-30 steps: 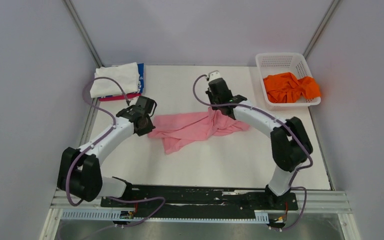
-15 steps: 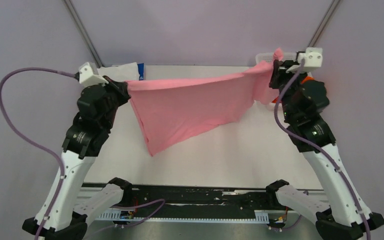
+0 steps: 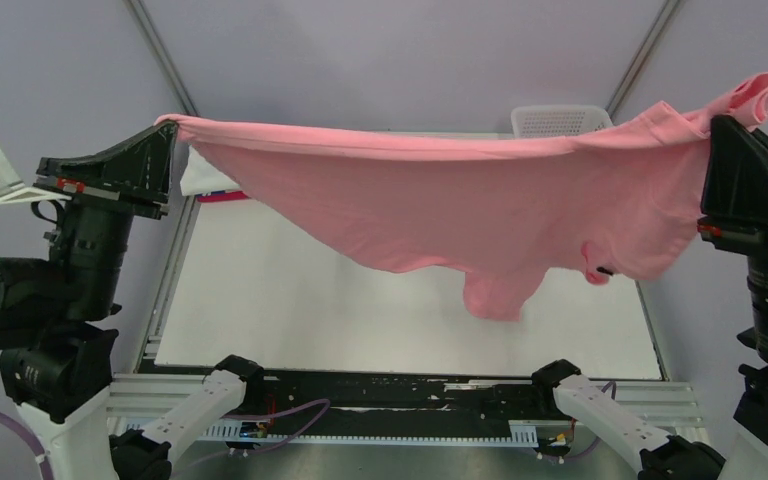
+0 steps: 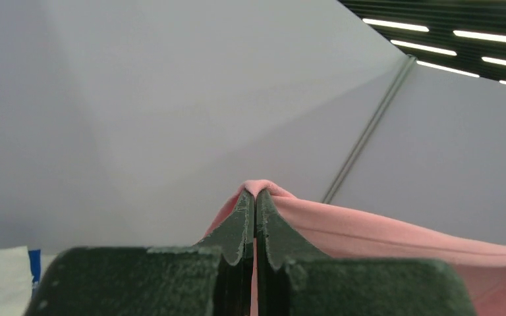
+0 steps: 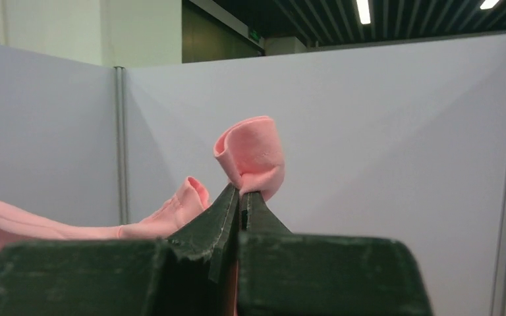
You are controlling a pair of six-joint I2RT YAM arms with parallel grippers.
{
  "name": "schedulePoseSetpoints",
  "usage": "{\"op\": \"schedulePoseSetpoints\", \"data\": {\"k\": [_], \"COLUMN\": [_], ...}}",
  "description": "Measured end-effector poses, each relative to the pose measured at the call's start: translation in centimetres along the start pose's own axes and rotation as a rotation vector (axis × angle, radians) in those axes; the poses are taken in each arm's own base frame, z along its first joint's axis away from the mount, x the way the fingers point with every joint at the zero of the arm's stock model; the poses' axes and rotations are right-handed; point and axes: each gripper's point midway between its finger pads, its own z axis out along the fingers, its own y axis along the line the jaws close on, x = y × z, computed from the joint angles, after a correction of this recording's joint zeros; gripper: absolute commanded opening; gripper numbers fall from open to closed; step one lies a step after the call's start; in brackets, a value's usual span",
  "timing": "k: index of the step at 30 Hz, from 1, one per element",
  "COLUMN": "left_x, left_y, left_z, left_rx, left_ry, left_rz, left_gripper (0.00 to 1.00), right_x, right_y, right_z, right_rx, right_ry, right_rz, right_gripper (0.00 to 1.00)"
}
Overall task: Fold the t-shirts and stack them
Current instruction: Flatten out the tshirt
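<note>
Hanging shirt: the light pink t-shirt [image 3: 440, 215] is stretched across the top half of the overhead view, high above the table [image 3: 290, 310]. Its middle sags down and a sleeve dangles at the lower right.
Left grip: the left gripper [image 4: 255, 197], at the left edge of the overhead view, is pinched tight on one end of the shirt. Only a little cloth pokes out past its tips.
Right grip: the right gripper [image 5: 239, 192], at the right edge, is squeezed tight on the other end, with a small curl of cloth above it.
What could go wrong: I think the shirt could slip out, since the left grip has only a thin edge. Pulling the ends further apart could tug it free. On the way down, the saggy middle could land all bunched up.
Pile: a folded white shirt [image 3: 200, 178] peeks out at the upper left, and the drooping cloth might drag over it.
Basket: the white basket [image 3: 558, 120] sits at the upper right, partly behind the shirt.
Writing: none that I can read.
</note>
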Motion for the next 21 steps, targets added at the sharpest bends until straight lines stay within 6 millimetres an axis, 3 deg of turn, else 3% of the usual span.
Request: {"op": "schedulePoseSetpoints", "data": {"k": [2, 5, 8, 10, 14, 18, 21], "left_x": [-1.5, -2.8, -2.9, -2.4, 0.5, 6.4, 12.0], "left_y": [-1.2, -2.4, -2.7, -2.3, 0.5, 6.3, 12.2], "left_z": [-0.7, -1.6, -1.8, -1.5, -0.1, 2.1, 3.5], "left_rx": [0.046, 0.093, 0.109, 0.097, -0.011, -0.228, -0.449], "left_ry": [-0.027, -0.049, -0.047, -0.037, 0.007, 0.097, 0.18], "left_rz": [0.0, 0.004, 0.009, 0.013, 0.03, 0.086, 0.16], "left_gripper": [0.0, 0.0, 0.0, 0.0, 0.0, 0.0, 0.0], "right_x": [-2.1, -3.5, -2.8, -1.1, 5.3, 14.6, 22.2], "right_y": [0.8, 1.6, 1.9, 1.7, 0.7, -1.0, -2.3], "right_z": [-0.7, -1.6, -1.7, -1.3, 0.0, 1.2, 1.9], "right_rx": [-0.05, -0.1, -0.112, -0.106, -0.041, 0.064, 0.145], "right_ry": [-0.038, -0.059, -0.04, -0.004, 0.127, 0.314, 0.454], "right_rz": [0.001, 0.0, -0.003, -0.008, -0.018, -0.032, -0.055], "right_gripper": [0.0, 0.0, 0.0, 0.0, 0.0, 0.0, 0.0]}}
